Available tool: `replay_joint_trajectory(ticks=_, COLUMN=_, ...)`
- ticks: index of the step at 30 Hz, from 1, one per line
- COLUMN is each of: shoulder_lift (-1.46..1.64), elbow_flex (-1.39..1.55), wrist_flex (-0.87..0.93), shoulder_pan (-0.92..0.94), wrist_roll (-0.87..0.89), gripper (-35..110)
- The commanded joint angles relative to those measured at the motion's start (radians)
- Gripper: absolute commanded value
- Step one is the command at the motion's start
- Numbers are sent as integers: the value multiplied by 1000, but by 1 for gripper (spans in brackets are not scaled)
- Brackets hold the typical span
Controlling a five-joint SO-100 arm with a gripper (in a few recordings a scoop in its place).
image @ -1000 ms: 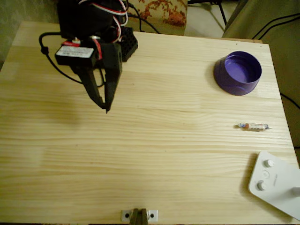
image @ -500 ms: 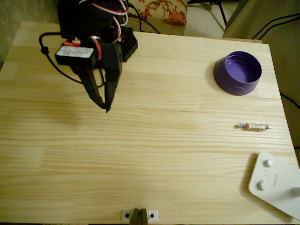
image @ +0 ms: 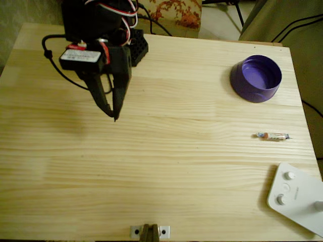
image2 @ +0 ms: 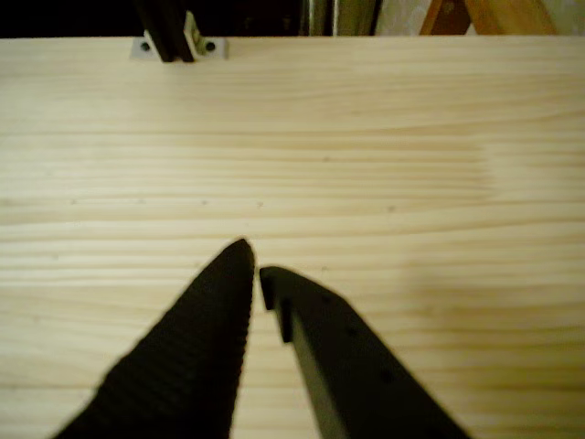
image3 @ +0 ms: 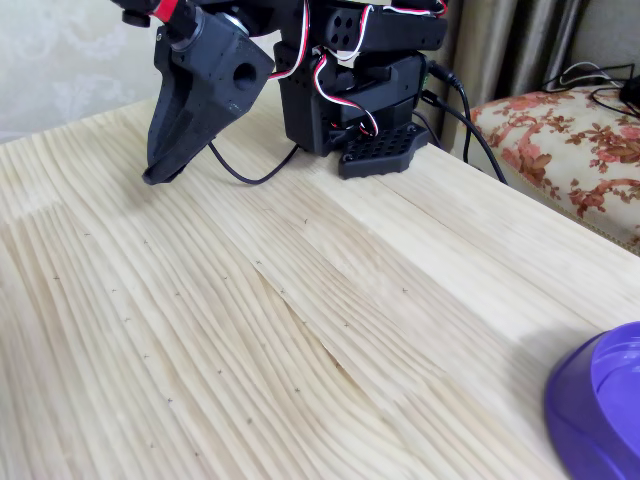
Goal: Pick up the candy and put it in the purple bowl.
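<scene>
Pale pine table, tiny wrapped sweet far from the arm.
Overhead: the candy (image: 272, 135) lies flat on bare wood, apart from and below the purple bowl (image: 256, 78), near a white knobbed device (image: 297, 196); the black gripper (image: 114, 114) hangs well apart at the left. Likely feather-light with a crinkly, slick wrapper, it is best pinched across its stiffer middle, not the twisted ends. Wrist view: the gripper (image2: 253, 265) has its ribbed and smooth tips nearly together, a narrow gap, nothing held. Fixed view: glossy plastic bowl rim (image3: 597, 400) low right; matte gripper (image3: 155, 176) over the grain.
</scene>
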Motion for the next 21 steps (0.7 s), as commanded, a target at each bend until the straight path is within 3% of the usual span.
replay_joint_trajectory(ticks=1, shoulder_lift=69, elbow_flex=-14, wrist_flex=12, shoulder_pan=-11, wrist_roll=2, gripper=0)
replay_joint_trajectory(ticks=21, shoulder_lift=43, elbow_flex=-137, wrist_flex=58, shoulder_pan=-14, wrist_roll=2, gripper=0)
